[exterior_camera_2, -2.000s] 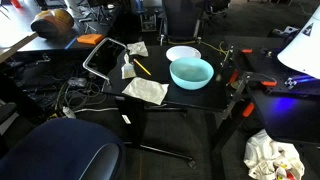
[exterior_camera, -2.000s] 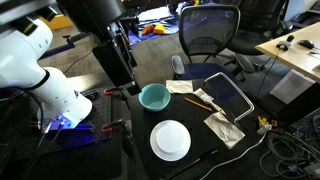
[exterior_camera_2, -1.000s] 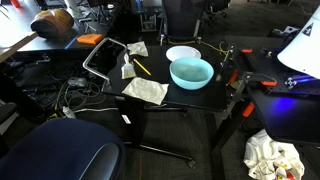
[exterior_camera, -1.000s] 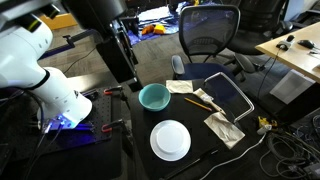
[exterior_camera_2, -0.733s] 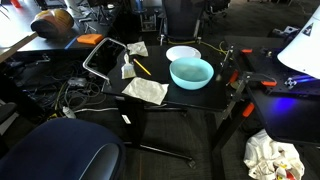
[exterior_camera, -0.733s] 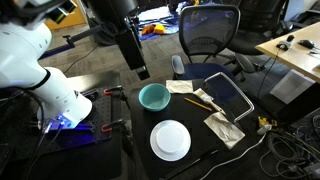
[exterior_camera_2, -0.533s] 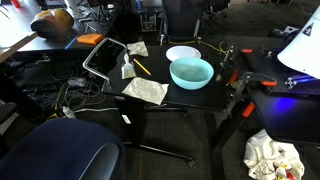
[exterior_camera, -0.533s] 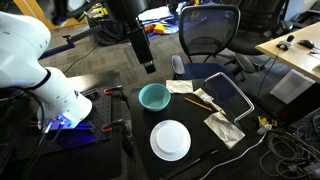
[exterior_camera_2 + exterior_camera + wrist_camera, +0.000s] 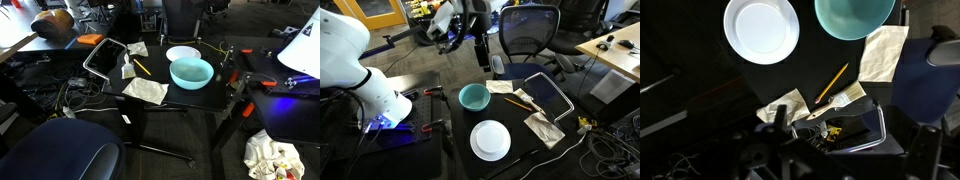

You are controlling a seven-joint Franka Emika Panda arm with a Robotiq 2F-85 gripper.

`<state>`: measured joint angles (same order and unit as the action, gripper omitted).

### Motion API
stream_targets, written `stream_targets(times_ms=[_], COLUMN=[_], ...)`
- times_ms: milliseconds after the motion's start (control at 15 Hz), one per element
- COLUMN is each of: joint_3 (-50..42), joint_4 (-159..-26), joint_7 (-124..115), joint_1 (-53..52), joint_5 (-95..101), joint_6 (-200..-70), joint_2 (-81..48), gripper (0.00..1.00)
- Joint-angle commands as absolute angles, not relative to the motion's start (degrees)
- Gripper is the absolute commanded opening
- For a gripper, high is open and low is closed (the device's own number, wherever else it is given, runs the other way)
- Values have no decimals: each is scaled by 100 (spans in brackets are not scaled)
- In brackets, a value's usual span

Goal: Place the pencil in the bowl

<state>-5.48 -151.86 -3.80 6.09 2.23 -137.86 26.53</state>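
Observation:
The yellow-orange pencil (image 9: pixel 518 103) lies on the black table between the teal bowl (image 9: pixel 473 97) and a metal handle. It also shows in the exterior view (image 9: pixel 141 66) and in the wrist view (image 9: pixel 832 83). The bowl (image 9: pixel 191 72) is empty; its rim shows at the top of the wrist view (image 9: pixel 853 15). My gripper (image 9: pixel 482 52) hangs high above the table's far side, behind the bowl, well clear of the pencil. Its dark, blurred fingers (image 9: pixel 845 150) look spread apart and hold nothing.
A white plate (image 9: pixel 490 140) sits beside the bowl. A paintbrush (image 9: pixel 830 104) and crumpled napkins (image 9: pixel 544 128) lie by the pencil. A metal handle (image 9: pixel 548 95) is at the table's edge. Office chairs and cables surround the table.
The arm has swung sideways and a little down, from high at the bowl's left to high behind it. Pencil, bowl and plate have not moved.

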Motion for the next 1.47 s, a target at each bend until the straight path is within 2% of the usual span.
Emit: stream_targets(times_ms=[0, 800, 1400], joint_3=[-231, -165, -261], joint_4=[-14697, -13545, -13503], joint_7=[-1087, -2120, -1954], joint_1=[576, 378, 278], joint_5=[-34, -68, -73], joint_6=[-14178, -15313, -15244], joint_2=[1606, -1020, -1179], gripper=[100, 100, 100])
